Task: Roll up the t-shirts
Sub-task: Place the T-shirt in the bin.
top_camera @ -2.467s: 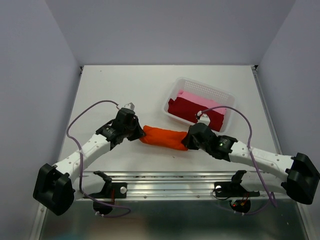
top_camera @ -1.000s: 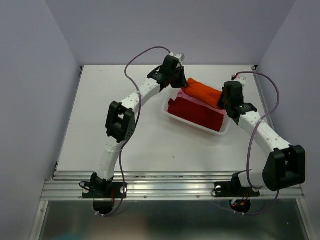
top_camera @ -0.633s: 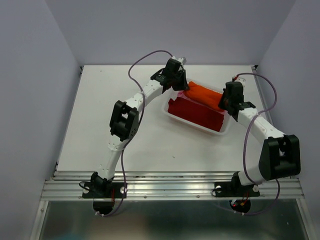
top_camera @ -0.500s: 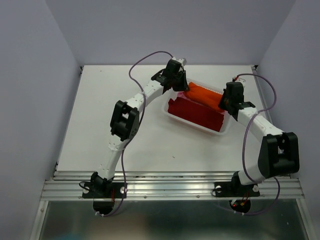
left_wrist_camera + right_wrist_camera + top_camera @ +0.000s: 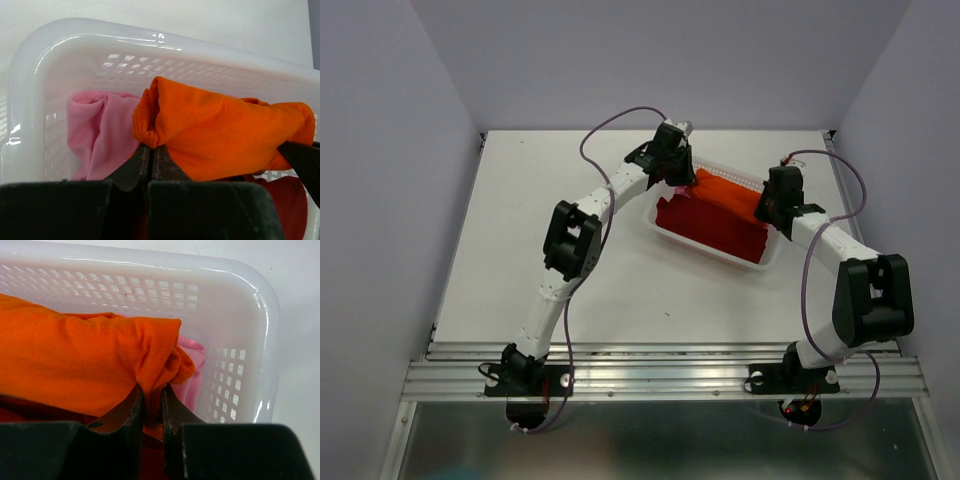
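Bright orange t-shirt (image 5: 220,135), pink t-shirt (image 5: 97,130), white basket (image 5: 75,40)

Bright, even light is thrown from above; only faint shadows are cast on the table (image 5: 520,220). Glare is caught on the basket (image 5: 75,37) rim. The orange t-shirt (image 5: 225,135) is rendered sharp, the nearest foreground blurred.

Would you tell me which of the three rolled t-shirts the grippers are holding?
The orange t-shirt: the left gripper and right gripper each pinch one end, while the pink t-shirt and dark red t-shirt lie free in the basket.
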Available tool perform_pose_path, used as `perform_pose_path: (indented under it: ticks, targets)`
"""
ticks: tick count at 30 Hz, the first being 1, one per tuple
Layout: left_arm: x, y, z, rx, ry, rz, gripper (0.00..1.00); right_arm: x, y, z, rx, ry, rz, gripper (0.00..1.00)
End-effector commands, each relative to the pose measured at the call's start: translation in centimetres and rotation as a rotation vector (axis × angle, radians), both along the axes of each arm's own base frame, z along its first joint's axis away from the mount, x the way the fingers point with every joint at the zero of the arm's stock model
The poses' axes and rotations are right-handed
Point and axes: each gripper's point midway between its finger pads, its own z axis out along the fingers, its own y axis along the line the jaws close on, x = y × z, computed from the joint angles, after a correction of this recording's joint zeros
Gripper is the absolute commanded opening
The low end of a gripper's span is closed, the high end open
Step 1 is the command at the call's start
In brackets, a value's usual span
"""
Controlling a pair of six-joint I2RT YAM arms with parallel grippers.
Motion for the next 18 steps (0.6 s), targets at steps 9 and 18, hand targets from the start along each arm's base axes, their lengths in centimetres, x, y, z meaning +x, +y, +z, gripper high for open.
perform_pose_path:
  ticks: [9, 18]
  targets:
    - [2.6, 2.7, -1.5, 0.101, -0.042, 0.097, 0.00, 0.0, -2.2, -1.7, -0.062, 0.046, -0.046, 0.08]
    - [3.0, 3.1, -1.9, 0.103, -0.035, 0.122, 0.00, 0.0, -2.1, -1.6, -0.052, 0.044, -0.049, 0.11]
